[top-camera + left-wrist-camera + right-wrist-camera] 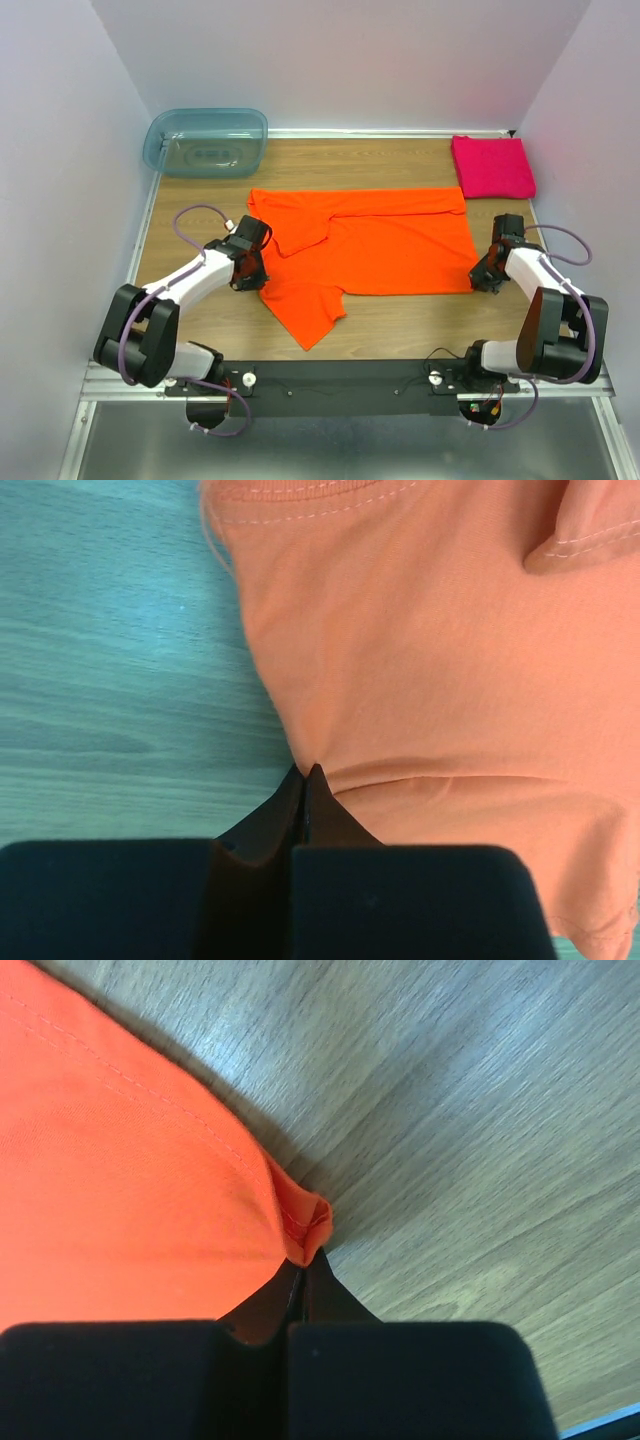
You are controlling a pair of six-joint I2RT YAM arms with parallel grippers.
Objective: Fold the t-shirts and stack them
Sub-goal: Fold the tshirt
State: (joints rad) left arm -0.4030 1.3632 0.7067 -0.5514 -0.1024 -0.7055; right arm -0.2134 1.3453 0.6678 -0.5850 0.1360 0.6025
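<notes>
Translucent blue-green plastic: the tub (205, 140) is sitting at the far left corner of the wooden table (400, 335). It is a rounded rectangle with glossy walls. A pale oval patch is showing on its floor, and I cannot tell what it is. Both shirts are lying outside it, on the wood.

Top view: the orange t-shirt (390, 245) is lying spread across mid-table. Its cloth is soft and matte, 1 flap is doubled over near the left end, and 1 short sleeve is pointing toward the near edge. The magenta-pink t-shirt (492, 167) is lying folded in a neat square at the far right corner, just beside the orange one's far right corner. The left gripper (258, 283) is resting at the orange shirt's left edge, and the right gripper (480, 280) at its near right corner.

Left wrist view: the 2 dark fingers are pressing together with no gap, pinching the orange edge. The cloth is puckering into a crease at their tips, and a stitched hem is running across the top.

Right wrist view: the fingers are likewise closed, nipping a small doubled-over corner of orange hem. Grained wood is showing beside it.
</notes>
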